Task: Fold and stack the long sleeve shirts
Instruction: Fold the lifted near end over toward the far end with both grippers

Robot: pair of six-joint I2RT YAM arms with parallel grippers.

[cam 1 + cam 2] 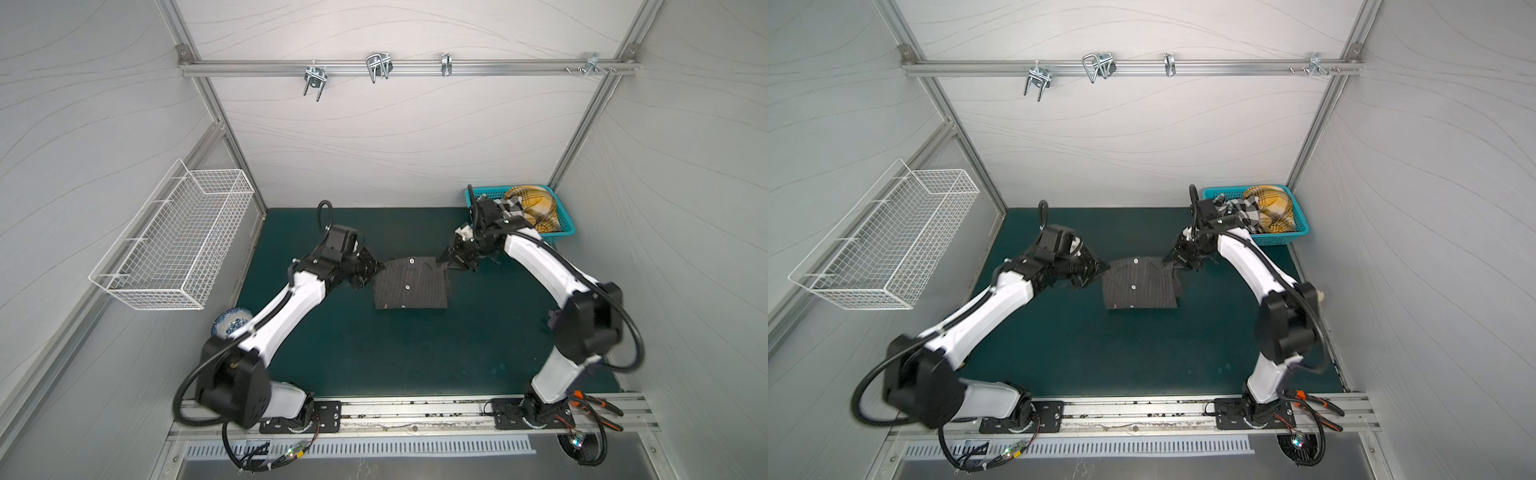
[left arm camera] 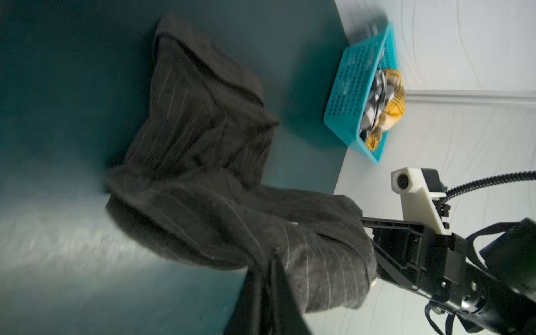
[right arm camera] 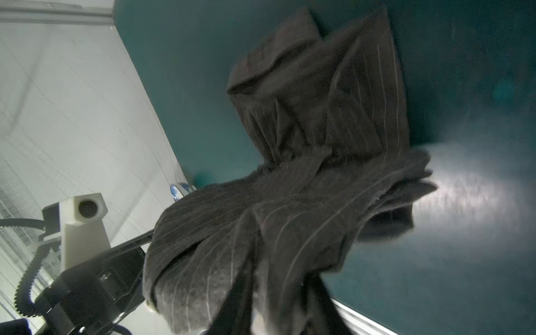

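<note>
Dark pinstriped shirt [image 1: 409,286] raised at its back corners, only partly resting on the tabletop [image 1: 374,357], pale buttons up. Midway between the left and right edges, nearer the back edge than the front. Slightly ragged along its right side, with a lower layer poking out past the top one.

Left pincer [image 1: 380,266] at the shirt's back left corner, right pincer [image 1: 441,261] at its back right corner, both touching cloth. In the wrist views, blurred folds bunched over the dark fingers [image 2: 278,307]. Left pincer clamped on the cloth. Cannot tell for the right one whether clamped or parted, nor whether this is the middle of a fold or the letting-go after it. Corners raised off the tabletop.

To do it well:
- Once the corners are down, part both pincers fully before moving off, and at the same time, to avoid dragging either corner.
- Back away low and outward, toward the left and right edges. Avoid going up through the bunched cloth, likely to snag on a finger.
- Keep the two back corners level with each other.
- Probably worth tucking in the stray layer on the right side afterwards.
- Leave the bundle flat, with room on top for stacking.

Yet to fold, by the look of it: checked shirt [image 1: 1239,210] and yellow plaid shirt [image 1: 534,205], heaped in the blue basket [image 1: 561,240] at the back right corner.
</note>
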